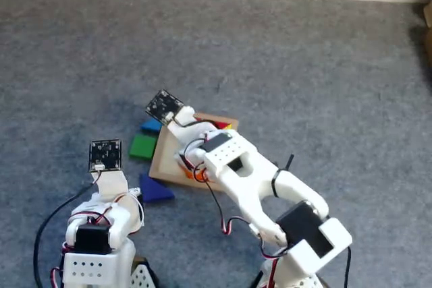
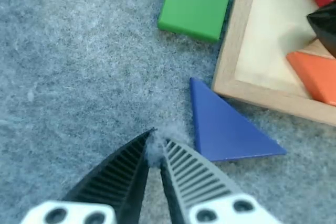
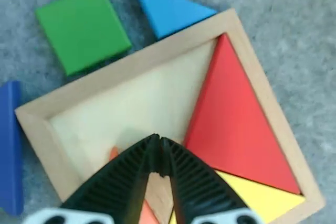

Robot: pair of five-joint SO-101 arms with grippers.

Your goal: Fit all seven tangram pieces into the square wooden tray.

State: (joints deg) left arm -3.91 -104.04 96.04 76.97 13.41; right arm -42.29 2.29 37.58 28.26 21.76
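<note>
Orange piece [image 2: 315, 77] lies in the tray [image 3: 131, 65], partly hidden by the right gripper [image 3: 159, 142], whose fingers are together and empty. Left gripper [image 2: 159, 137], almost closed and empty, is beside the blue triangle [image 2: 226, 129], whose long edge faces the tray.

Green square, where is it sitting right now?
In the high view the green square lies on the carpet just left of the wooden tray, between the light blue triangle and the dark blue triangle.
</note>
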